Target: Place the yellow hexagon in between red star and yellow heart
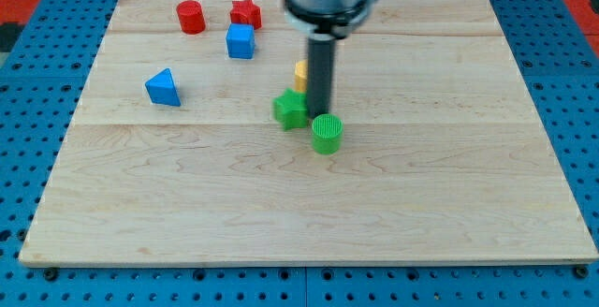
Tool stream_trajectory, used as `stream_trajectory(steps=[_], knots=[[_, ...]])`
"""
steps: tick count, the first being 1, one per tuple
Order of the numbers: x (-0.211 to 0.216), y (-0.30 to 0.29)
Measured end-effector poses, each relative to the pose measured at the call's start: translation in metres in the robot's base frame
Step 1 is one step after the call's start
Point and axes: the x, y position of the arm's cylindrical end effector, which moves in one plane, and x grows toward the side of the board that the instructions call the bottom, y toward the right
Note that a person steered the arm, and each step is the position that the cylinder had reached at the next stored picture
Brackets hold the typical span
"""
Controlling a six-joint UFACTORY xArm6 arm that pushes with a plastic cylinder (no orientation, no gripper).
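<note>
Now my tip (319,113) stands mid-board between green star (290,109) and green cylinder (327,133), clawless, holding nothing. Yellow block (299,71), mostly hidden behind the rod; red star (245,12) near the top edge.

On the wooden surface (421,204), my tip (319,113) stands between the green star block (290,109) at its left and the green cylinder block (327,133) below-right. A yellow block (299,71) sits partly hidden behind the rod. The red cylinder block (191,17), red star block (245,12), blue cube block (241,41) and blue triangle block (163,88) lie toward the view's top left.
</note>
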Motion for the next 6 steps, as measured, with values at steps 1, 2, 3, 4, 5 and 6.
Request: stream_trajectory(steps=[1,2,3,4,5,6], knots=[[-0.028,0.018],[-0.102,0.017],[-0.146,0.017],[-0.131,0.017],[-0.117,-0.002],[-0.152,-0.012]])
